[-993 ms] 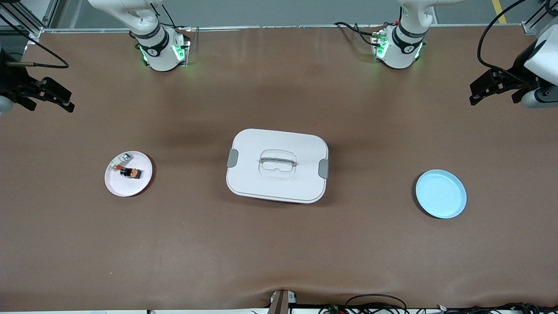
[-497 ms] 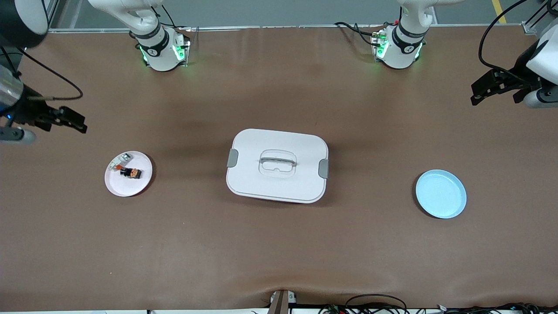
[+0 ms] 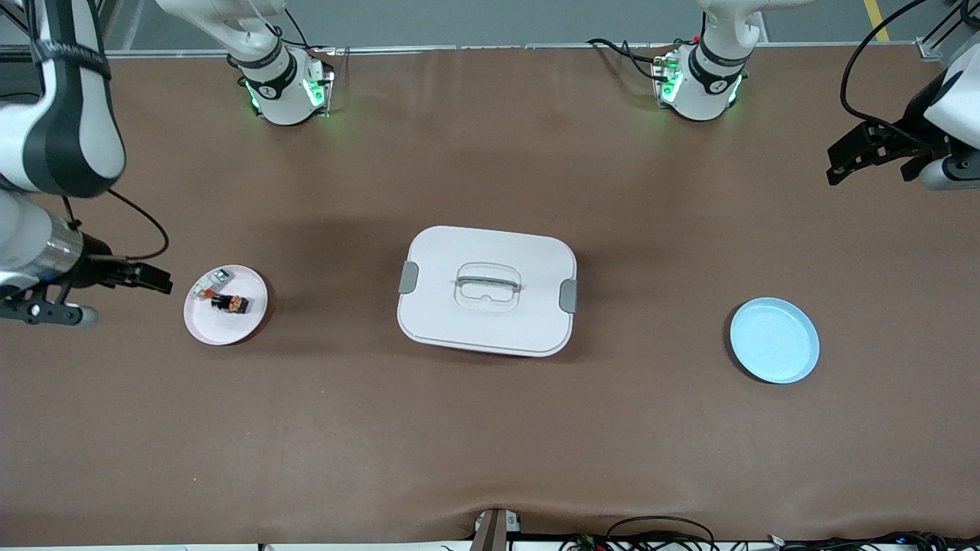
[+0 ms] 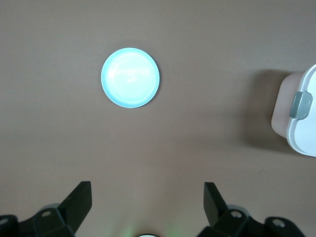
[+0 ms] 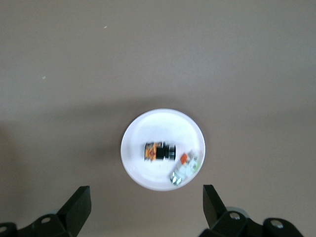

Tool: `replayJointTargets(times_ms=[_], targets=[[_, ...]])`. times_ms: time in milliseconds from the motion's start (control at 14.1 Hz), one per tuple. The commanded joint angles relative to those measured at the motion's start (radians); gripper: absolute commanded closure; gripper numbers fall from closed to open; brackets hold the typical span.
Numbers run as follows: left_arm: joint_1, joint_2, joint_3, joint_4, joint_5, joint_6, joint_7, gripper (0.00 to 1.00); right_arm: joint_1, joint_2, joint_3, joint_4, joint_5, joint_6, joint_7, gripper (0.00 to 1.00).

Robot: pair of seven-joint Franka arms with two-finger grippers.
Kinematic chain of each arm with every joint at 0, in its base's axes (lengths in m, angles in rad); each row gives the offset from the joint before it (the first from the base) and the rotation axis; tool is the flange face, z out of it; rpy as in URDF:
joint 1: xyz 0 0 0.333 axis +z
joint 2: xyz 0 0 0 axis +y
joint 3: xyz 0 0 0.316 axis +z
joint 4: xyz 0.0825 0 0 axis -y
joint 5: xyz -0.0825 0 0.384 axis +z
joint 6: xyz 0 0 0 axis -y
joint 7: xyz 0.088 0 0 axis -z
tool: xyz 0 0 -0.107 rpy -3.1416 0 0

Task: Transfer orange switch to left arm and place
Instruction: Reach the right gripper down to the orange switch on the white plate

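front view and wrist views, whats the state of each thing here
large white plastic box: lid on
tiny black switch with orange end: lying on round pink plate
round blue plate: empty
right gripper: open, beside the pink plate
left gripper: open, waiting

Orange switch (image 3: 230,303) lying on pink plate (image 3: 246,321), white latched box (image 3: 487,291) mid-table

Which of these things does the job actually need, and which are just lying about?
Needed: orange switch on the pink plate; box to avoid; right pincer, open beside the plate; left pincer, open, waiting; blue plate, empty.
Lying about: white component.
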Motion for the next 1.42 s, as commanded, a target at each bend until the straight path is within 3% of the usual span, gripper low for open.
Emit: replayJointTargets(times_ms=[0,284,568,1348], targets=[[0.003,-0.004,-0.003,0.004,0.018,-0.013,-0.005,0.0,-0.013,0.036,0.008,-0.037,-0.006,0.07,0.001,0.0],[0.0,0.006,-0.004,-0.001,0.017,-0.013,-0.002,0.0,-0.019,0.128,0.008,-0.048,-0.006,0.162,-0.001,0.0],[-0.002,0.014,-0.006,0.003,0.006,-0.012,-0.004,0.0,-0.024,0.163,0.008,-0.129,-0.042,0.322,-0.004,0.0],[-0.003,0.025,-0.013,0.004,0.004,-0.01,-0.002,0.0,-0.022,0.225,0.008,-0.252,-0.049,0.419,0.001,0.0]])
